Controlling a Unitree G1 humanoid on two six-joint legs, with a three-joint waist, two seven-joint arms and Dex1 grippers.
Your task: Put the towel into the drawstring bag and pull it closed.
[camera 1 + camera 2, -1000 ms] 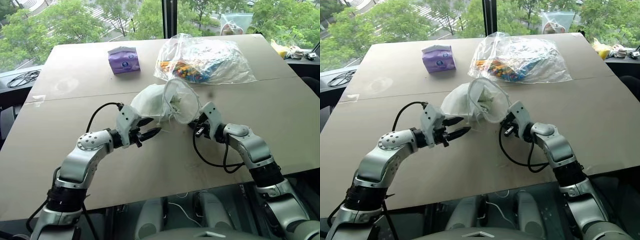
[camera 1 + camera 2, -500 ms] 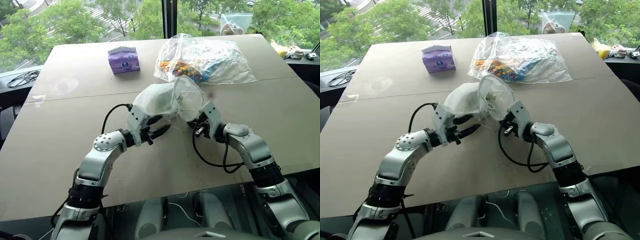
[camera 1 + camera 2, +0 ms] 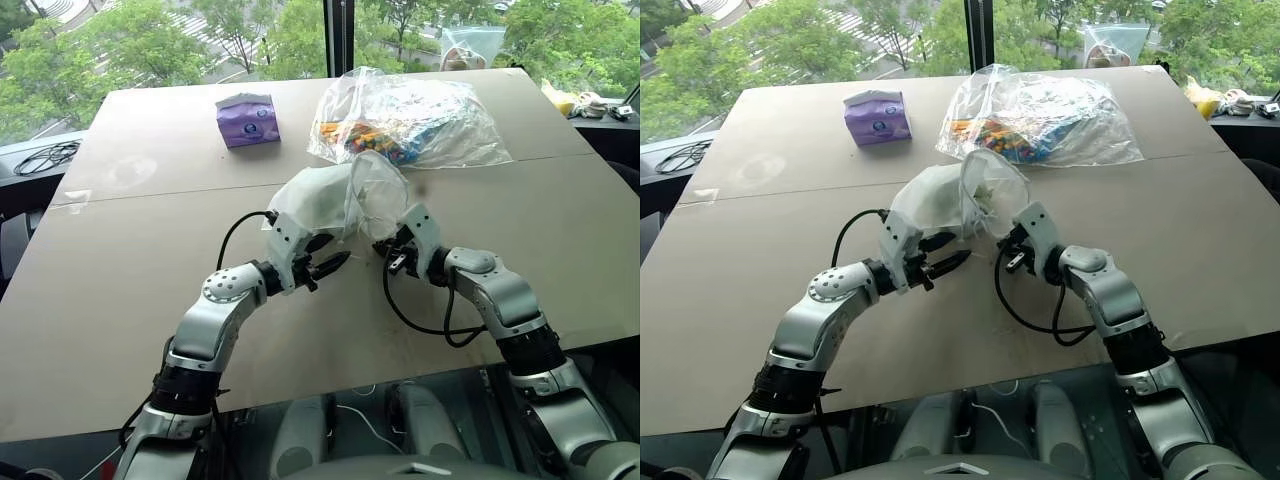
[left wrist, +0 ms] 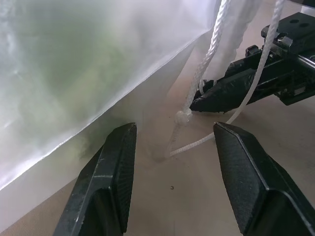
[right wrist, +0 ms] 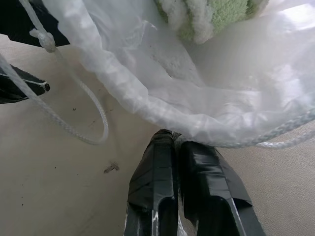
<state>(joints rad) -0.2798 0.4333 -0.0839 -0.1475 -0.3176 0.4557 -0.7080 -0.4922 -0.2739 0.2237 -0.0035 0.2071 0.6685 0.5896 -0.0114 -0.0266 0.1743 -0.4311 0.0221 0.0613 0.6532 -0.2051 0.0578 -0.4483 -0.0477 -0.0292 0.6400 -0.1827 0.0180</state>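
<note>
The white translucent drawstring bag (image 3: 318, 198) lies mid-table with its mouth lifted toward my right side. Inside it the pale green towel (image 5: 212, 14) shows through the mouth. My right gripper (image 5: 175, 138) is shut on the bag's lower rim, where the hem and cord run between its fingers. My left gripper (image 4: 174, 130) is open at the bag's near side, low over the table. The white cord with its knot (image 4: 183, 116) hangs between the left fingers, untouched. The two grippers (image 3: 335, 264) (image 3: 386, 246) sit close together under the bag's mouth.
A purple tissue pack (image 3: 248, 119) stands at the back left. A clear plastic bag of colourful items (image 3: 408, 118) lies just behind the drawstring bag. Black cables (image 3: 44, 155) lie off the table's left edge. Bare table (image 3: 120, 280) spreads on both sides.
My left gripper has moved right, from beside the bag to under its mouth near the hanging cord. The bag's mouth has shifted a little to the right and still stands open. The right gripper has stayed put.
</note>
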